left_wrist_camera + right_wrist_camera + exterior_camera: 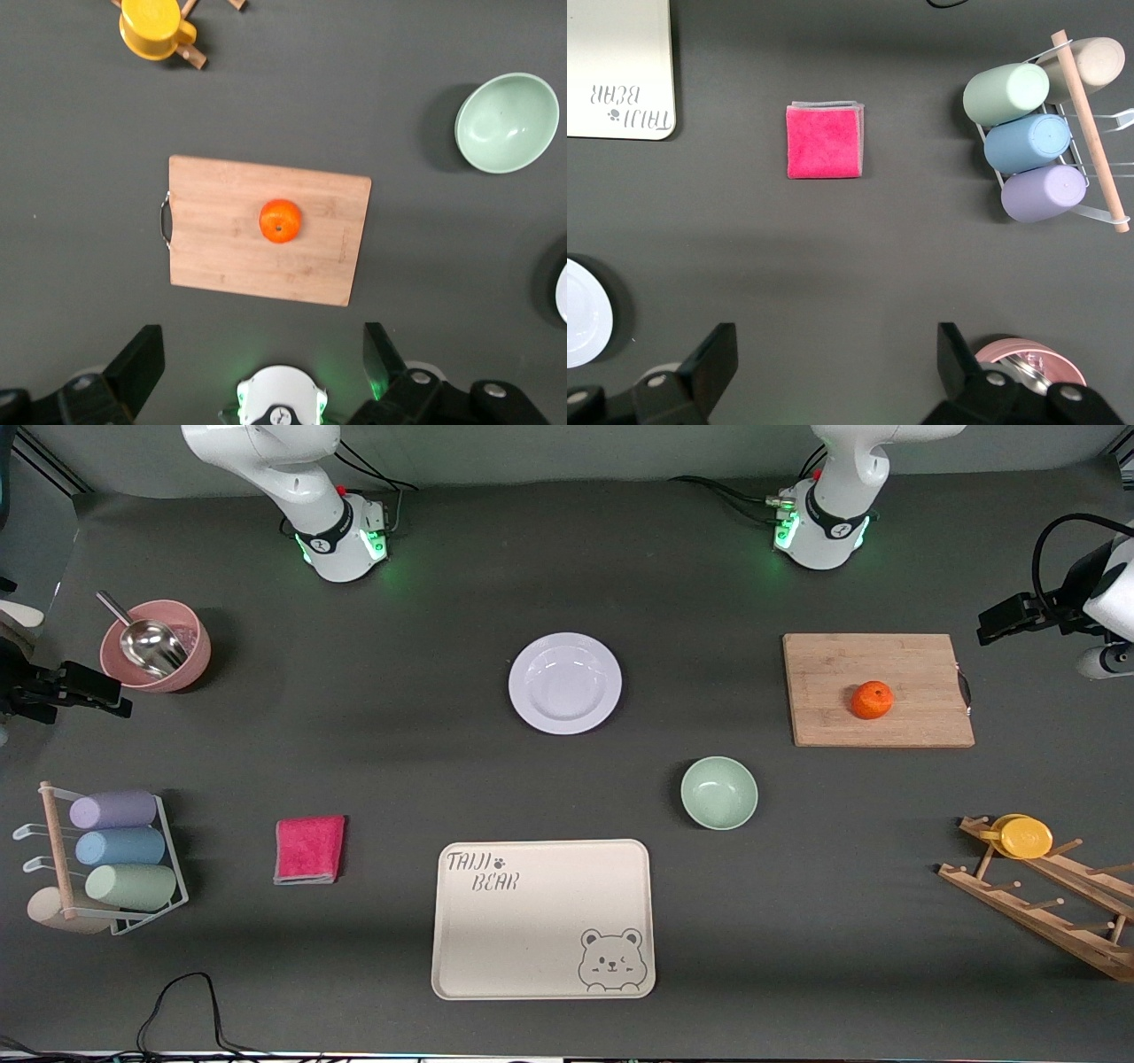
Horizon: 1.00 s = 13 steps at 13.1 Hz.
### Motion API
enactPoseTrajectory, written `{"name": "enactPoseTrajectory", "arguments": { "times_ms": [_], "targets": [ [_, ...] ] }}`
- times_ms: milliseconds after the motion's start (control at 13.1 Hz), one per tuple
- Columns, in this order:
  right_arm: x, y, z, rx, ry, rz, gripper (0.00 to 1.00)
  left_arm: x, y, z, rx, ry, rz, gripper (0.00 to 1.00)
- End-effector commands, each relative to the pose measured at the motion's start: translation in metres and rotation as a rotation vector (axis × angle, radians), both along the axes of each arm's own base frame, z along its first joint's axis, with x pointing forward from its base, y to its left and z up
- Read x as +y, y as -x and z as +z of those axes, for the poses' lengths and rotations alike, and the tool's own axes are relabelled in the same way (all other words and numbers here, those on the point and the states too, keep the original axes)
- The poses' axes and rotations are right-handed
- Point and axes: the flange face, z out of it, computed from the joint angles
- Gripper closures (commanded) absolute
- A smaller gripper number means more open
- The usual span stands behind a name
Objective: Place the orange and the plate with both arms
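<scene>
- The orange (872,700) sits on a wooden cutting board (921,717) at the centre right of the front view, toward the left arm's end of the table; from the left wrist it shows near the board's middle (280,220).
- The plate (564,683) lies bare on the dark table (399,717) just above mid-frame, well apart from the orange.
- A pale green bowl (718,792) rests lower in the frame, between plate and board and nearer the camera.
- A beige bear tray (543,919) fills the lower centre — nothing on it.
- The left gripper (262,365) hangs high at the right edge of the front view, fingers spread wide and holding nothing; the left wrist view shows the board below it.
- The right gripper (836,363) hangs at the left edge, also wide open and empty, just beside a pink bowl (159,646) holding a metal scoop (146,640).
- A pink cloth (309,849) and a rack of pastel cups (115,850) occupy the lower left; a yellow cup (1023,837) hangs on a wooden rack (1045,908) at lower right.
</scene>
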Motion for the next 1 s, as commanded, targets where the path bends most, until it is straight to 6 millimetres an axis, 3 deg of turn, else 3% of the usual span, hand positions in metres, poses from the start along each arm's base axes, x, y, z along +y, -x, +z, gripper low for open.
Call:
{"name": "enactPoseTrajectory", "arguments": {
  "times_ms": [0,306,536,689,919],
  "targets": [
    [0.000,0.007,0.006,0.003,0.017,-0.014,0.00,0.006,0.008,0.024,0.023,0.003,0.020,0.00],
    [-0.001,0.006,0.006,0.002,0.017,-0.007,0.00,0.012,0.071,0.056,0.031,0.011,0.027,0.00],
    [0.002,0.018,0.021,-0.009,0.016,-0.006,0.00,0.012,0.103,0.049,0.005,0.018,0.025,0.00],
    [0.005,0.035,0.036,0.007,0.012,-0.040,0.00,0.012,0.102,0.026,0.007,0.019,0.021,0.00],
    [0.004,0.075,0.043,0.005,-0.001,-0.063,0.00,0.015,0.096,-0.054,0.012,0.023,0.024,0.00]
  ]
}}
